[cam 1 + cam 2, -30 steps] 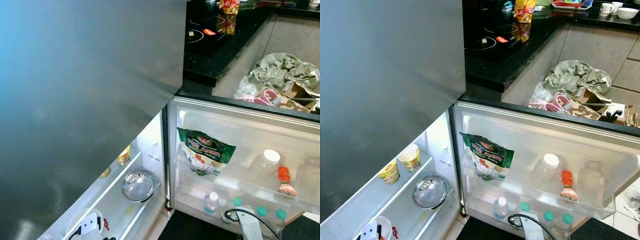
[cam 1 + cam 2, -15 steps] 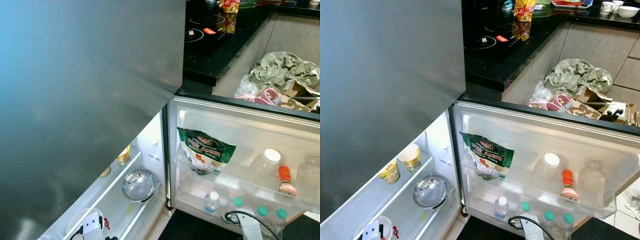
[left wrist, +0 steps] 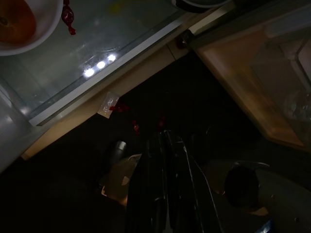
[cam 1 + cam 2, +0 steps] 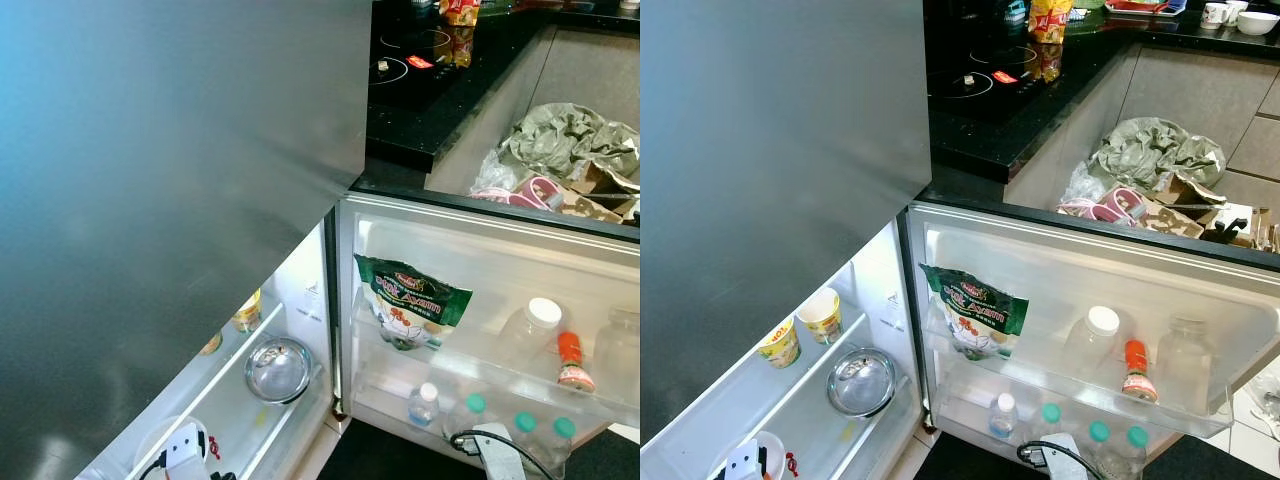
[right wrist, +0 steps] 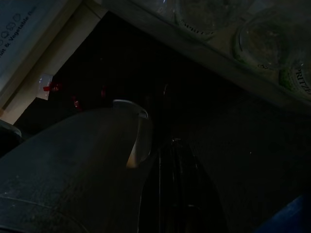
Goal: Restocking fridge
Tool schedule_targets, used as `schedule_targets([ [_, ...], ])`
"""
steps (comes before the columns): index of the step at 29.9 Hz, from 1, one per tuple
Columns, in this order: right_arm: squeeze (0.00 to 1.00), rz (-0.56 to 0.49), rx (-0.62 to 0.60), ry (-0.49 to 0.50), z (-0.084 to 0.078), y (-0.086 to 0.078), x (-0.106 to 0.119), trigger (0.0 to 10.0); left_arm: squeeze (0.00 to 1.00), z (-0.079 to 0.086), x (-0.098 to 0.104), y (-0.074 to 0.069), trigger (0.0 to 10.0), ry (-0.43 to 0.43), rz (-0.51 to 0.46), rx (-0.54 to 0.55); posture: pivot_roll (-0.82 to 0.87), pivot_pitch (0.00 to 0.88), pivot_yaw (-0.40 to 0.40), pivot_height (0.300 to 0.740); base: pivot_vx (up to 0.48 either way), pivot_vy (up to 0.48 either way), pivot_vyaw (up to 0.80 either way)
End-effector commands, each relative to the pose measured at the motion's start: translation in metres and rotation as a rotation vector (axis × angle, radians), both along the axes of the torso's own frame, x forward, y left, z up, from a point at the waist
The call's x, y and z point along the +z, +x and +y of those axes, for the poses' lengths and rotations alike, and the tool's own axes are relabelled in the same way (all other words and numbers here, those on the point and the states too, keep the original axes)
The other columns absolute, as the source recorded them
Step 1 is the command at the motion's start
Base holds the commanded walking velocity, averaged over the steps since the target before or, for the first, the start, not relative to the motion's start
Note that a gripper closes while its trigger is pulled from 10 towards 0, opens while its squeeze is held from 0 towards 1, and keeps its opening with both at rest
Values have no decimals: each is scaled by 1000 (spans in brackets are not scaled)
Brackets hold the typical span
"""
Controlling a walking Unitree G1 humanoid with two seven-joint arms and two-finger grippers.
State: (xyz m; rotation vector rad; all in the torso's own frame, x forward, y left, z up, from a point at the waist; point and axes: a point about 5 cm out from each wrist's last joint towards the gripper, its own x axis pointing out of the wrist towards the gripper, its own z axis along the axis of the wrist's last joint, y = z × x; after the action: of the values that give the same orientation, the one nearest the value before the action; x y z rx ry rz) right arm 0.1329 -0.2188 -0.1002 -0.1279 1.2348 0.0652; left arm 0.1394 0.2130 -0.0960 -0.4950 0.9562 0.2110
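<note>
The lower fridge door (image 4: 480,240) stands open. Its shelf holds a green snack bag (image 4: 410,300), a white-capped clear bottle (image 4: 535,325), a small red-capped bottle (image 4: 568,362), a small water bottle (image 4: 424,403) and teal-capped bottles (image 4: 522,425). Inside the fridge, a metal bowl (image 4: 277,370) and yellow cups (image 4: 780,343) sit on glass shelves. A white bowl (image 3: 19,22) holds something orange. My left gripper (image 3: 165,138) hangs shut over the dark floor by the fridge's base. My right gripper (image 5: 177,145) hangs shut below the door shelf, and its silver wrist (image 4: 495,452) shows at the bottom edge.
The grey upper fridge door (image 4: 150,200) fills the left side. A black counter with a hob (image 4: 430,90) lies behind, with snack packets on it. Crumpled bags and boxes (image 4: 570,150) are piled on the floor beyond the open door.
My right wrist has sunk a little lower at the bottom edge. The rest of the scene is the same.
</note>
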Motion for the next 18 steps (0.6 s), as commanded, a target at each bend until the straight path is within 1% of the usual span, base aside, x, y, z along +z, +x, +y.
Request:
schedule_targets([
  [1, 0, 3, -5, -5, -1, -3, -1, 10000, 0, 0, -4, -9, 10000, 3, 43, 2, -12, 0, 19, 740, 0, 0, 0],
  [10, 0, 14, 19, -16, -3, -5, -1, 10000, 0, -2, -4, -8, 10000, -3, 46, 5, -24, 0, 19, 740, 0, 0, 0],
  [18, 0, 8, 20, -9, -3, -1, 0, 10000, 0, -3, -4, -9, 10000, -7, 53, 7, -20, 0, 18, 740, 0, 0, 0],
])
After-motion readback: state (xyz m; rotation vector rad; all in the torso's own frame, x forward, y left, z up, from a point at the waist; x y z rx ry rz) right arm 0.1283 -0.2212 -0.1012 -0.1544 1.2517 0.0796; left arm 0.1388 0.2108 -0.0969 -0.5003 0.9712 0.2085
